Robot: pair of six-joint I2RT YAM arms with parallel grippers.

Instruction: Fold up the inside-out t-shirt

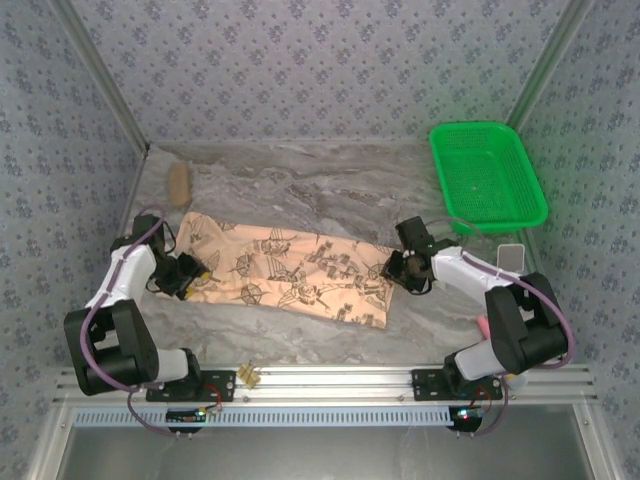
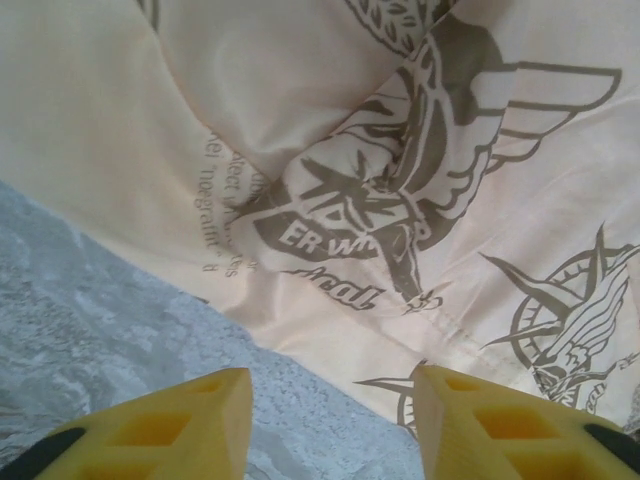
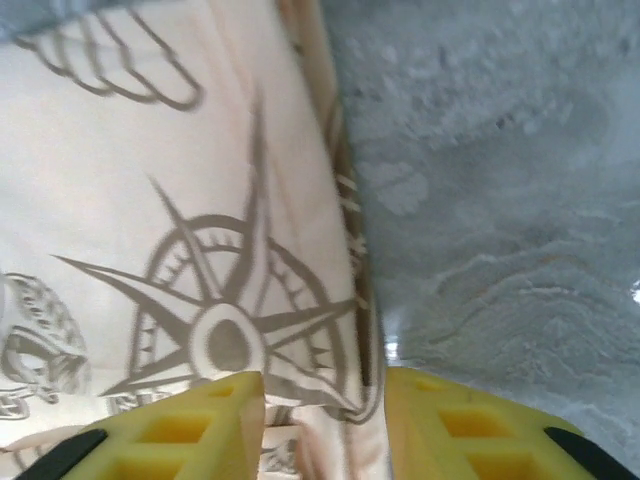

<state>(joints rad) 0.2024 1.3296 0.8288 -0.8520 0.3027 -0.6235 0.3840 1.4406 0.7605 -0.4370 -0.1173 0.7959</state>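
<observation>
The t-shirt [image 1: 285, 270] lies flat as a long strip on the table [image 1: 330, 190], to the left of the basket [image 1: 535, 195] and nearer the arms.

1. The left gripper [image 2: 330, 385], at the shirt end far from the basket, is half open and holds nothing.
2. The right gripper [image 3: 325, 385], at the end towards the basket, straddles the hem without pinching it.
3. The likely next step is to take all layers squarely and keep the edges aligned.

Legible print: "ER W" and, below it, "cal".

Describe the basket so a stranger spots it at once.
Start at the grey marbled table. At its far right corner sits the basket. It is bright green, latticed and rectangular, unlike the flat beige printed shirt in the middle.
</observation>
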